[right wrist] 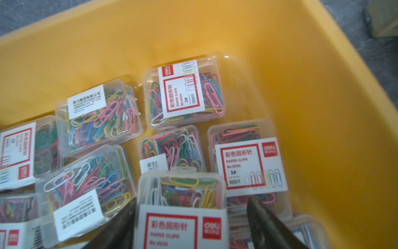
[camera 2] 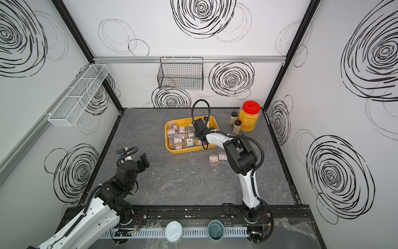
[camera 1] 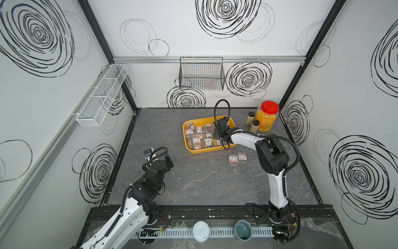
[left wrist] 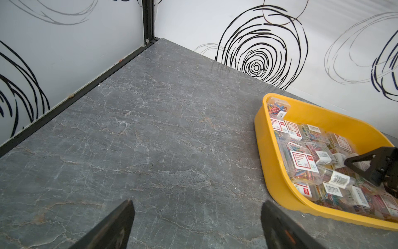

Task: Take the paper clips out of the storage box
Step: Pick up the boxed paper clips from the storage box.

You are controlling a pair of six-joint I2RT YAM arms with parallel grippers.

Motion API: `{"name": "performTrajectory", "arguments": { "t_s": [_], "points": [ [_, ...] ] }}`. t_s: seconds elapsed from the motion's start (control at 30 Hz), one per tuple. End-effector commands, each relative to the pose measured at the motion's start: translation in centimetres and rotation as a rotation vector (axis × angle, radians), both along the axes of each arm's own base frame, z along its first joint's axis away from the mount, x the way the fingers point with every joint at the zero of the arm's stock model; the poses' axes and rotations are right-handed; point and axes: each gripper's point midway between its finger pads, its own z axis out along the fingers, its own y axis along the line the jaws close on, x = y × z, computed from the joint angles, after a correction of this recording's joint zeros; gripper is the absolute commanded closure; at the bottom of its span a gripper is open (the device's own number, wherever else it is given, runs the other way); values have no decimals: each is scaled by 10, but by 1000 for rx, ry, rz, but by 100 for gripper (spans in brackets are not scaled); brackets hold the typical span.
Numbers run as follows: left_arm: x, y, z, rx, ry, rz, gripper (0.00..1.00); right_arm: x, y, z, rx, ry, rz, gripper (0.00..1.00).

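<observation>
Storage box point(camera 1: 206, 150): 12 o'clock on the desk point(camera 1: 193, 185), taking the back wall as twelve.
Paper clips point(camera 1: 199, 135): mostly inside the box; two cases point(camera 1: 237, 159) lie out at 3 o'clock.
Right fingers point(right wrist: 267, 228): either side of one case point(right wrist: 181, 215), its long axis running along them; whether they pinch it cannot be told.
Left fingers point(left wrist: 116, 228): spread over bare desk at 9 o'clock, the farther arm.
Coming move: likely a straight lift.

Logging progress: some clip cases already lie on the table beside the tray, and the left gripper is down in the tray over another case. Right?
Not the left: the right gripper is down in the tray, astride a case, as the right wrist view shows. The left gripper hangs over bare table.
</observation>
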Motion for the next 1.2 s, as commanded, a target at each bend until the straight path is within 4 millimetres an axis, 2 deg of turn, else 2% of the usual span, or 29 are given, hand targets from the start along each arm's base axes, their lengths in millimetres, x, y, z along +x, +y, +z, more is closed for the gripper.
{"name": "performTrajectory", "arguments": {
  "t_s": [0.0, 0.4, 0.57, 0.7, 0.8, 0.93, 1.07, 1.17],
  "points": [
    [0, 2, 0, 0, -8, 14, 5, -3, 8, 13, 40, -16, 14, 28],
    [-1, 1, 0, -1, -11, 10, 5, -1, 19, 22, 27, -16, 70, 56],
    [-1, 2, 1, 0, -12, 17, 5, -3, 24, 46, 27, -47, 99, 63],
    [-1, 3, 0, 0, -11, 19, 5, -9, 20, 67, 19, -83, 108, 65],
    [0, 1, 0, 3, -8, 14, 5, -20, 17, 87, 35, -116, 119, 67],
    [1, 0, 0, 9, -2, 11, 5, -45, 10, 109, 40, -163, 132, 67],
    [1, 0, -1, 13, 3, 16, 5, -82, 0, 115, 28, -194, 148, 69],
    [1, 0, -1, 15, 2, 18, 5, -115, -10, 113, 49, -226, 140, 70]
  ]
}}
